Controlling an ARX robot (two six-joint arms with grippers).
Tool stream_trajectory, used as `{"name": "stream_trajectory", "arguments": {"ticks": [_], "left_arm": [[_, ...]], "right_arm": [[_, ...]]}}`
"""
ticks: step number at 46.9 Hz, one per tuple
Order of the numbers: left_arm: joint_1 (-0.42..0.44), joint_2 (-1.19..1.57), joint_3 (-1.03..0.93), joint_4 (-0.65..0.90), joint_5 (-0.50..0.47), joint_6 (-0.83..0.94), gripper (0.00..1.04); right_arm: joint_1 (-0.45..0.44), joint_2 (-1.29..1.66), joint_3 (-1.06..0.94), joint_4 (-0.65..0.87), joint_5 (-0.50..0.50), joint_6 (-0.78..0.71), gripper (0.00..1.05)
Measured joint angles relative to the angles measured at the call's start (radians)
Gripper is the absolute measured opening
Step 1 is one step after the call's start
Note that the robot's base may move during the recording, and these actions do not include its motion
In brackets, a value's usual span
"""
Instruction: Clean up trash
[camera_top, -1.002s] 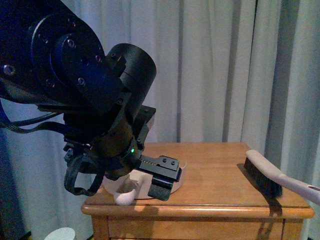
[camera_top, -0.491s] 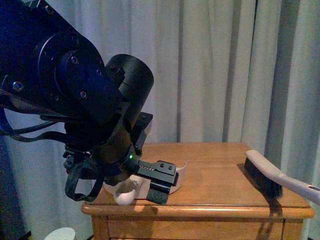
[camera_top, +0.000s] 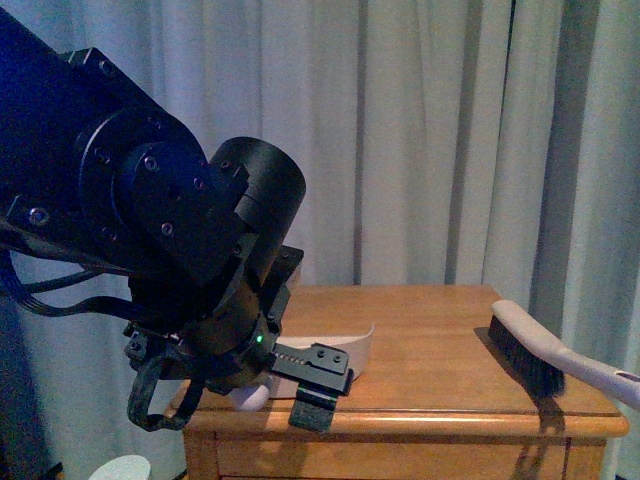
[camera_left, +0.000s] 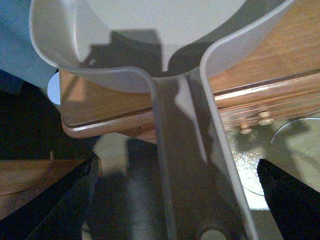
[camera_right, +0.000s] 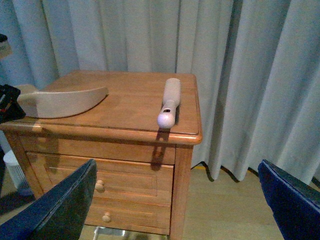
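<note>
The beige-pink dustpan (camera_top: 345, 345) lies on the wooden table (camera_top: 440, 330), its handle sticking out over the front left edge. My left gripper (camera_top: 245, 395) is open, with one finger on each side of the handle (camera_left: 190, 170) and a gap on both sides. The dustpan's scoop (camera_left: 150, 30) shows empty in the left wrist view. My right gripper (camera_right: 175, 215) is open and empty, back from the table and facing it. The dustpan (camera_right: 62, 102) also shows there. The crumpled white trash is not in view.
A white-handled brush with black bristles (camera_top: 535, 350) lies at the table's right edge, its handle overhanging; it also shows in the right wrist view (camera_right: 169, 100). The table has drawers with knobs (camera_right: 100, 185). Curtains hang behind. A white bin (camera_top: 118, 467) stands on the floor at the left.
My left arm has sunk a little, bringing the open gripper lower around the dustpan's handle at the table's front edge. The dustpan and brush have not moved.
</note>
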Motion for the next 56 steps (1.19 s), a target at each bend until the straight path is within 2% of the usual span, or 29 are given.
{"name": "stream_trajectory", "arguments": {"ticks": [17,28,31,35,37,56], "left_arm": [[0.006,0.005,-0.004,0.008,-0.004,0.002,0.97],[0.01,0.005,-0.004,0.008,-0.008,0.005,0.64],[0.01,0.005,-0.004,0.008,-0.008,0.005,0.53],[0.01,0.005,-0.004,0.008,-0.005,0.004,0.34],[0.01,0.005,-0.004,0.008,-0.006,0.005,0.29],[0.026,-0.019,-0.018,0.017,0.02,0.017,0.28]], "right_arm": [[0.0,0.0,0.0,0.0,0.0,0.0,0.97],[0.0,0.0,0.0,0.0,0.0,0.0,0.97],[0.0,0.0,0.0,0.0,0.0,0.0,0.97],[0.0,0.0,0.0,0.0,0.0,0.0,0.97],[0.0,0.0,0.0,0.0,0.0,0.0,0.97],[0.0,0.0,0.0,0.0,0.0,0.0,0.97]]}}
